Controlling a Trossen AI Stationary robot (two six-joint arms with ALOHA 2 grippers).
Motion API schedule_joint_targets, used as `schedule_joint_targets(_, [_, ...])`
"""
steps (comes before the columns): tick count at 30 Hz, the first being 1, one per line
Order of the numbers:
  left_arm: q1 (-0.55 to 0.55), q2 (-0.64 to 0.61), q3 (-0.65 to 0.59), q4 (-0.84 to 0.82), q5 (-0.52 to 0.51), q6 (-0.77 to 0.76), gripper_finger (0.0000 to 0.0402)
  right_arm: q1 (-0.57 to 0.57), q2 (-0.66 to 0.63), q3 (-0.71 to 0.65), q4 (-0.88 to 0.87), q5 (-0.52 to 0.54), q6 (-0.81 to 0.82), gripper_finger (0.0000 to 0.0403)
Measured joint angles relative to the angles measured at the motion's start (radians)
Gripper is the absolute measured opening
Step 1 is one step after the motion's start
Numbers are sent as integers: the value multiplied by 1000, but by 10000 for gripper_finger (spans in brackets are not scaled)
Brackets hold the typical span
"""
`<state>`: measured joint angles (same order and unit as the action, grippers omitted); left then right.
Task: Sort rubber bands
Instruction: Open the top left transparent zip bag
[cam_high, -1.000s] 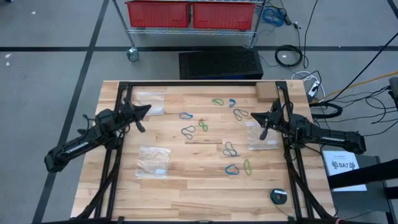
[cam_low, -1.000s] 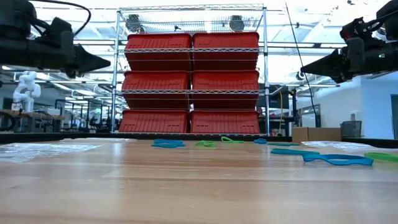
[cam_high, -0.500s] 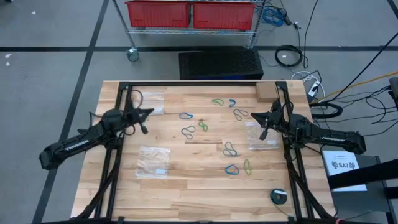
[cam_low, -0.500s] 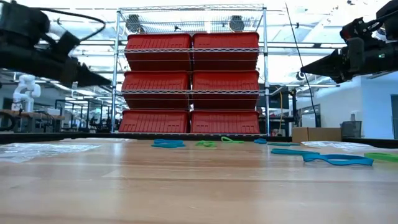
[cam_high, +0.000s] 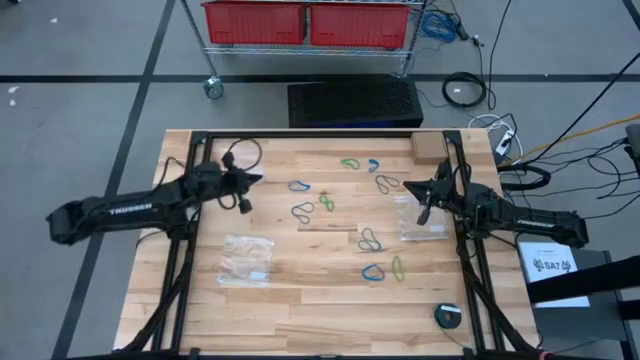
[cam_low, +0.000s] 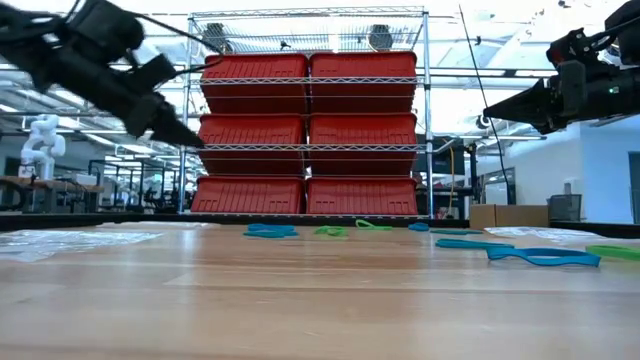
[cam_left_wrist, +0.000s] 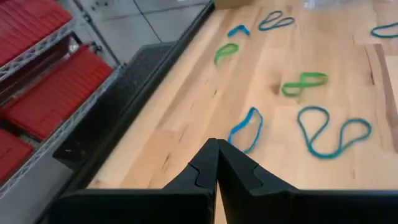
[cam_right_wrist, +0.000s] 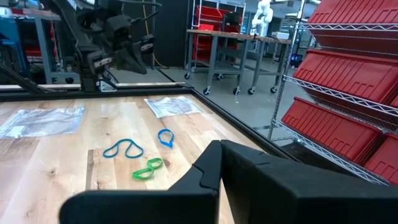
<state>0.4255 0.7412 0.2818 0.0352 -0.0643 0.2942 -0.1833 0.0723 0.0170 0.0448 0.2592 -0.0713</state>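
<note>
Several rubber bands lie flat on the wooden table (cam_high: 300, 300), teal, blue and green: a blue one (cam_high: 299, 186), a teal one (cam_high: 302, 211), a green one (cam_high: 326, 204), and others farther right (cam_high: 371, 240). My left gripper (cam_high: 257, 180) is shut and empty, above the table just left of the blue band (cam_left_wrist: 245, 129), its fingers slanting down (cam_low: 188, 140). My right gripper (cam_high: 405, 185) is shut and empty, above the table right of the bands, and also shows in the low view (cam_low: 487, 112).
Clear plastic bags lie at the near left (cam_high: 246, 258), far left (cam_high: 240, 160) and right (cam_high: 422, 215). A cardboard box (cam_high: 428, 148) sits at the far right and a small dark round object (cam_high: 447, 315) at the near right. Red bins on a wire rack (cam_low: 308, 130) stand beyond the table.
My left gripper has swung toward the table's right edge, closer to the bands, and has tipped its fingers downward. It stays shut. The bands have not moved.
</note>
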Motion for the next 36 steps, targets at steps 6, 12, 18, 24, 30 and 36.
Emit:
schedule_joint_targets(6, [-24,213,250,-277,-10,-95,5,0,0,0,0,0,0,0])
schedule_joint_targets(12, [-55,402,379,-572,-198,-87,3,0,0,0,0,0,0,0])
schedule_joint_targets(18, [-57,533,392,-688,-252,-84,15,0,0,0,0,0,0,0])
schedule_joint_targets(24, [-46,638,392,-703,-305,-71,73,0,0,0,0,0,0,0])
schedule_joint_targets(30, [5,764,392,-686,-426,-71,137,0,0,0,0,0,0,0])
schedule_joint_targets(36, [45,850,397,-647,-443,-48,158,0,0,0,0,0,0,0])
